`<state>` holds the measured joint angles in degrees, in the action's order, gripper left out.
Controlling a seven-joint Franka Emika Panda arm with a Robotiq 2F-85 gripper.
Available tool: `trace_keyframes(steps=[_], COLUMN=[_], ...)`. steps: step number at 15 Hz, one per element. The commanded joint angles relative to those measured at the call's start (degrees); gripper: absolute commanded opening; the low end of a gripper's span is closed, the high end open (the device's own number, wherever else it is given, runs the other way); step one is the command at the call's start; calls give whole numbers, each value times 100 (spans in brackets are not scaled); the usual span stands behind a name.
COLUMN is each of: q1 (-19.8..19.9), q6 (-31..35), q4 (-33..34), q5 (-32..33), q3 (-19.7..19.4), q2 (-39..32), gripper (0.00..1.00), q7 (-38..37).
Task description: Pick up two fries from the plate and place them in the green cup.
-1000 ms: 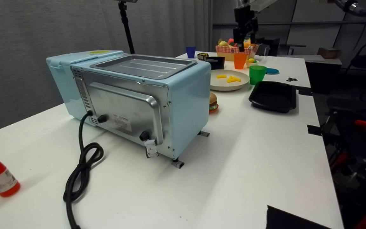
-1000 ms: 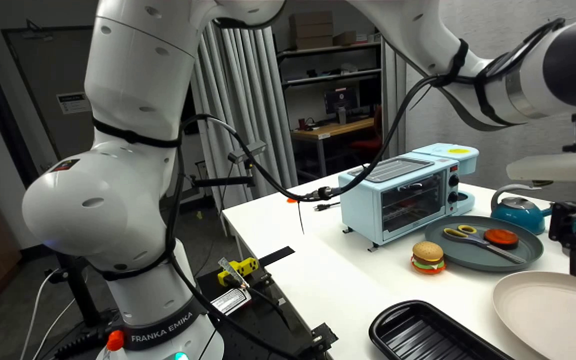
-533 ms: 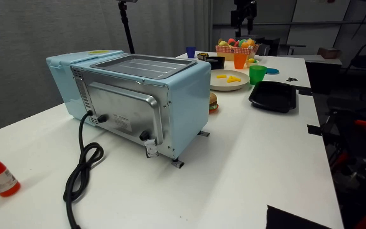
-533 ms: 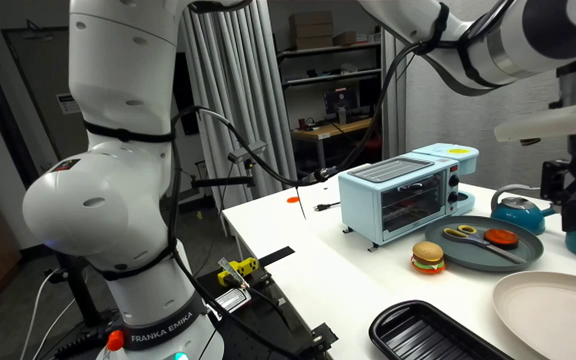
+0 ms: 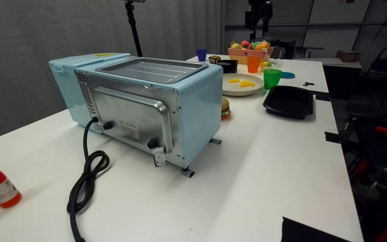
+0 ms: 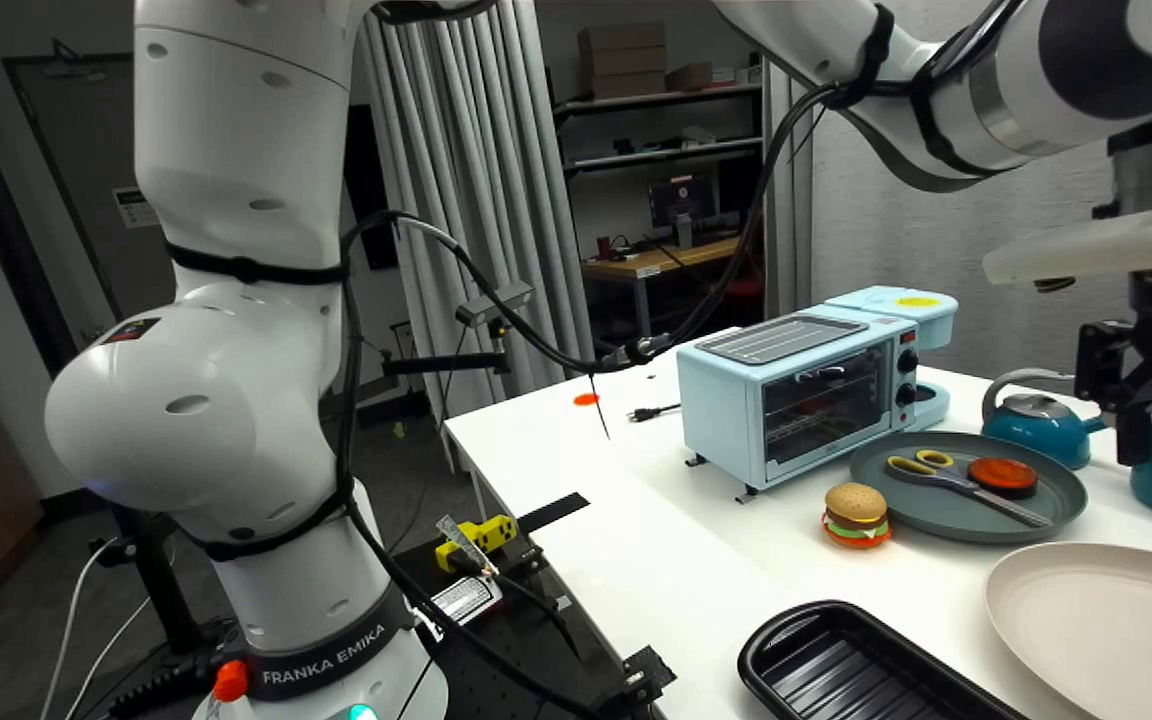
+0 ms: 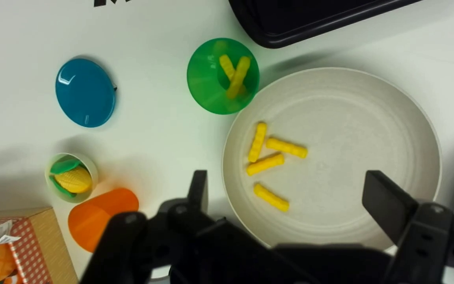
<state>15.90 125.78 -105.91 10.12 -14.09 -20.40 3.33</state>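
The green cup [image 7: 207, 92] stands upright beside the whitish plate [image 7: 400, 118] in the wrist view, close to its rim. Two fries [image 7: 238, 81] lie crossed inside the cup. Several more yellow fries [image 7: 271, 198] lie on one side of the plate. The plate [image 5: 237, 92], its fries [image 5: 246, 83] and the cup [image 5: 272, 79] also show in an exterior view. My gripper [image 7: 286, 179] is open and empty, with its fingers wide apart over the plate. It hangs high above the table in both exterior views [image 5: 258, 33] [image 6: 1136, 425].
A black tray [image 7: 321, 29] lies near the cup. A blue disc [image 7: 86, 92], a small bowl with toy corn [image 7: 73, 179], an orange cup [image 7: 103, 217] and a toy basket [image 7: 41, 248] stand on the cup's side. A toaster oven [image 6: 796, 390], burger [image 6: 856, 515] and grey plate [image 6: 966, 490] stand beyond.
My gripper has risen away from the table, mostly in the first half second, and is now nearly still. The cup, plate and fries have not moved in the exterior views.
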Motion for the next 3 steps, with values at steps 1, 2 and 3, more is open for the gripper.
trace_keyframes(steps=[1, 2, 3], q1=[-1, -1, -1], q6=[-14, -14, -14], q4=[15, 13, 12], q5=[-6, -6, -6], q3=[-5, -5, -5], q2=[-7, -7, -7], gripper=[100, 100, 100], q7=[8, 8, 8])
